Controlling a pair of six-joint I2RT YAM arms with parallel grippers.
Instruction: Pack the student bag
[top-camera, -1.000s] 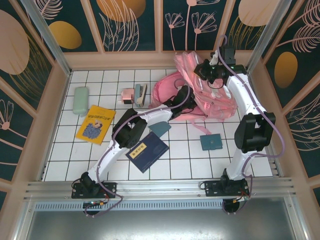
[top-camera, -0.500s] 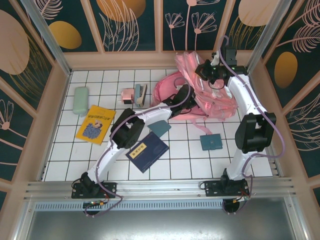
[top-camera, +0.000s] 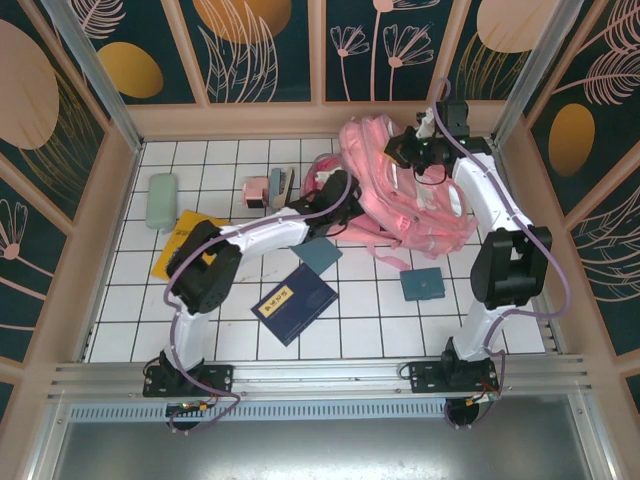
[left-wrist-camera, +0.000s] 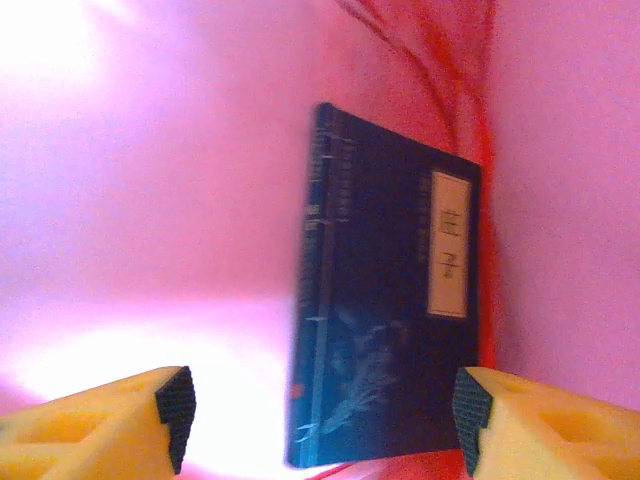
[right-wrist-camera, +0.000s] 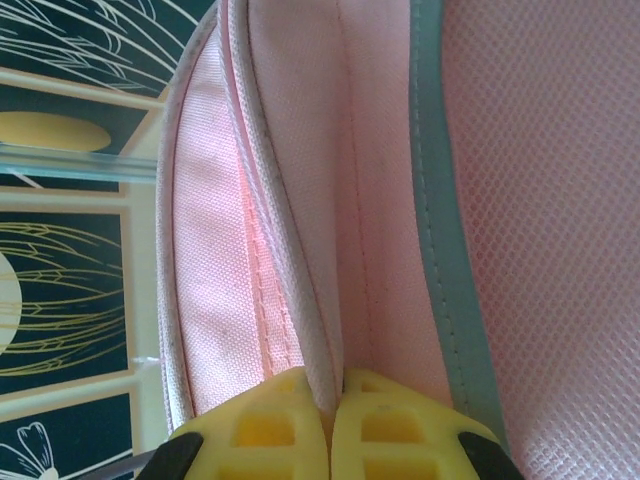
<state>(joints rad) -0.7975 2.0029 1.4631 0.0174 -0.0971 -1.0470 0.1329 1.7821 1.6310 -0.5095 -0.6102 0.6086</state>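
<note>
Student bag (top-camera: 430, 205): one, pink, slumped at the rear right of the counter (top-camera: 120, 320).

Contents, seen from the left wrist: one dark blue book (left-wrist-camera: 390, 300), standing on edge against the lining.

Left gripper (left-wrist-camera: 320, 412): inside the bag, jaws wide, the book ahead of them and apparently clear of both fingers.

Right gripper (top-camera: 412, 150): pinched on a seam at the bag's rim, holding the fabric up.

Hazards, as judged:
- The book is only leaning, so a finger brushing it on the way out could tip it or drag it back through the opening.
- If the pinched seam slips, the mouth would sag onto the left arm.

Count on the counter:
- one second dark blue book (top-camera: 293, 302)
- one teal notebook (top-camera: 318, 254) just beside the bag
- one further teal notebook (top-camera: 423, 284)
- one yellow book (top-camera: 172, 255), partly under the left arm
- one pale green case (top-camera: 160, 200)
- one pink-and-teal cluster (top-camera: 265, 190), number of pieces unclear
</note>
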